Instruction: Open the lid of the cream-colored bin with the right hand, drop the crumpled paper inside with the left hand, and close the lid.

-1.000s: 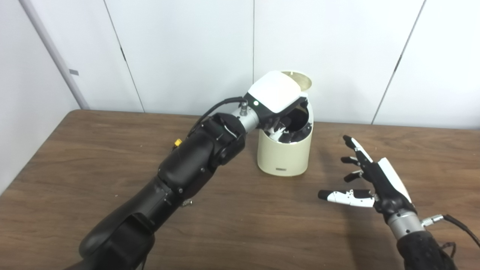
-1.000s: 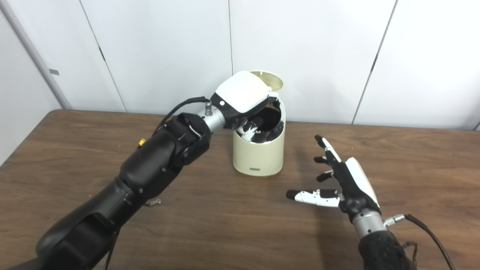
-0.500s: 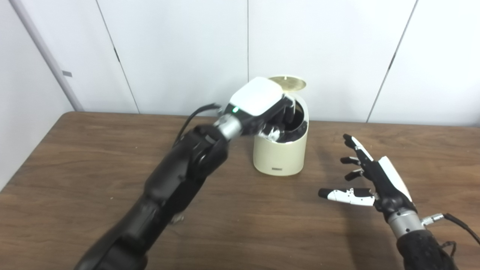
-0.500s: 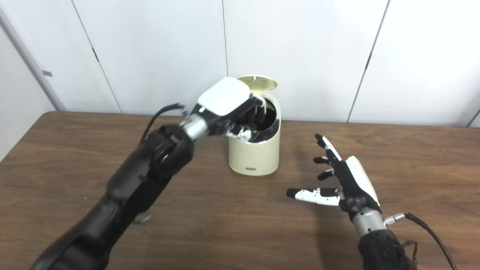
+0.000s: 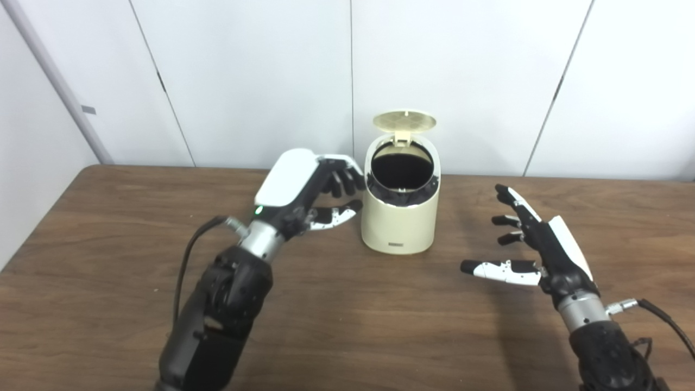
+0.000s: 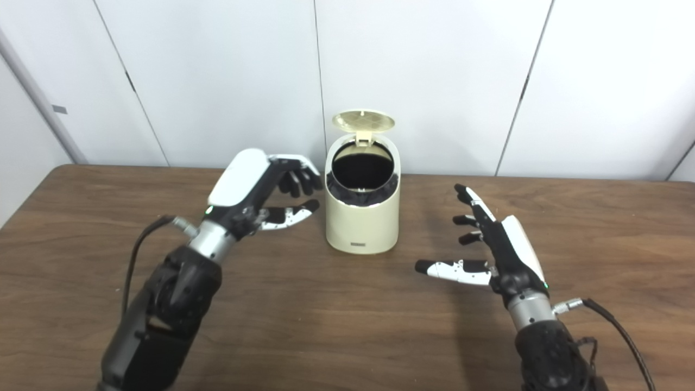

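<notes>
1. The brown wood-grain counter (image 5: 347,326) fills the lower part of both views, in front of white wall panels (image 5: 260,76).
2. The left arm (image 5: 217,309) comes up from the bottom edge, black, with a cable looping beside the wrist.
3. The right arm (image 5: 608,347) enters at the lower right, a cable trailing from its wrist.
4. The cream-colored bin (image 5: 400,222) stands upright on the counter near the wall, between the two hands. Its opening is dark inside.
5. The left robot hand (image 5: 304,190) is raised just left of the bin, fingers loosely spread and curled, holding nothing; its fingertips are close to the bin's rim but apart from it.
6. The right robot hand (image 5: 535,247) is right of the bin, well apart from it, fingers splayed, thumb pointing left, empty.
7. The lid (image 5: 405,121) is tipped up at the back of the bin.
8. The crumpled paper cannot be seen; whether it lies inside the bin cannot be told.
</notes>
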Robot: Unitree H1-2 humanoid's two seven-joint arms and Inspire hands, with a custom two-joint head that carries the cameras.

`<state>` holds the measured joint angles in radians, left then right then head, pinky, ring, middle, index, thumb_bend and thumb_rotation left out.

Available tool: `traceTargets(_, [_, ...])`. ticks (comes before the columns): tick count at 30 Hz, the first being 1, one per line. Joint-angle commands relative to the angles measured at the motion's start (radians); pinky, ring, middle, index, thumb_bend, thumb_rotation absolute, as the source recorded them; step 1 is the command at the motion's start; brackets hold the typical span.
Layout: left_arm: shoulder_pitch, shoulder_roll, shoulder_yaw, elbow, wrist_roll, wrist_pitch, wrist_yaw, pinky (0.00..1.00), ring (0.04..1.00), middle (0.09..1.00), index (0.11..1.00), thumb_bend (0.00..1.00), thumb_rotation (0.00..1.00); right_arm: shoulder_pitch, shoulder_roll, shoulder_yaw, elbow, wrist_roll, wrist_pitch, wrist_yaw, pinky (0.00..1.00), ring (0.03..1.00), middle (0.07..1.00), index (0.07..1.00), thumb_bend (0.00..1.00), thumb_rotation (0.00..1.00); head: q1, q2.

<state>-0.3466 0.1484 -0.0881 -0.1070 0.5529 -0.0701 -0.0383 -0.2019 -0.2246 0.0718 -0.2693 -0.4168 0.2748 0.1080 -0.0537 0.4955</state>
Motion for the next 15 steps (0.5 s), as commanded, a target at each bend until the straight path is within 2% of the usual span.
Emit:
traceTargets(1, [-0.001, -0.024, 0.029, -0.04, -0.074, -0.008, 0.038, 0.45, 0.439, 0.51, 0.512, 0.5, 0.0, -0.049, -0.023, -0.008, -0.013, 0.004, -0.053, -0.012, 0.67, 0.807, 0.924, 0.923, 0.85, 0.33, -0.001, -0.002])
traceTargets(2, [0.015, -0.033, 0.041, -0.042, -0.109, -0.006, 0.035, 0.47, 0.518, 0.505, 0.504, 0.51, 0.0, -0.055, -0.028, -0.008, -0.011, 0.003, -0.056, -0.009, 0.67, 0.805, 0.921, 0.922, 0.86, 0.35, -0.003, -0.01])
traceTargets(3, [0.032, -0.041, 0.052, -0.043, -0.147, -0.002, 0.028, 0.5, 0.583, 0.611, 0.5, 0.51, 0.03, -0.061, -0.033, -0.007, -0.007, 0.0, -0.063, -0.009, 0.67, 0.805, 0.919, 0.922, 0.86, 0.36, -0.005, -0.016])
traceTargets(4, [0.047, -0.046, 0.06, -0.04, -0.18, -0.006, 0.024, 0.53, 0.621, 0.665, 0.617, 0.57, 0.09, -0.067, -0.038, -0.005, -0.002, -0.003, -0.071, -0.011, 0.65, 0.802, 0.914, 0.92, 0.87, 0.37, -0.008, -0.025])
traceTargets(5, [0.064, -0.051, 0.067, -0.039, -0.212, -0.006, 0.019, 0.55, 0.644, 0.699, 0.684, 0.6, 0.15, -0.074, -0.041, -0.003, -0.001, -0.006, -0.072, -0.01, 0.63, 0.799, 0.91, 0.917, 0.88, 0.38, -0.01, -0.028])
traceTargets(7, [0.093, -0.056, 0.074, -0.033, -0.253, -0.011, 0.018, 0.58, 0.688, 0.757, 0.776, 0.63, 0.29, -0.086, -0.048, 0.001, 0.001, -0.013, -0.075, -0.009, 0.61, 0.797, 0.899, 0.914, 0.88, 0.38, -0.013, -0.038])
traceTargets(9, [0.118, -0.058, 0.077, -0.021, -0.279, -0.028, 0.023, 0.59, 0.711, 0.783, 0.821, 0.64, 0.35, -0.098, -0.054, 0.003, 0.005, -0.015, -0.081, -0.01, 0.61, 0.799, 0.891, 0.912, 0.87, 0.37, -0.017, -0.051])
traceTargets(12, [0.147, -0.058, 0.079, -0.005, -0.307, -0.052, 0.026, 0.61, 0.726, 0.799, 0.86, 0.63, 0.35, -0.115, -0.064, 0.008, 0.011, -0.019, -0.087, -0.003, 0.63, 0.816, 0.905, 0.913, 0.86, 0.34, -0.02, -0.075])
traceTargets(15, [0.167, -0.058, 0.076, 0.013, -0.319, -0.069, 0.028, 0.62, 0.733, 0.806, 0.878, 0.61, 0.31, -0.13, -0.073, 0.014, 0.01, -0.032, -0.079, 0.006, 0.67, 0.827, 0.918, 0.916, 0.86, 0.35, -0.024, -0.096])
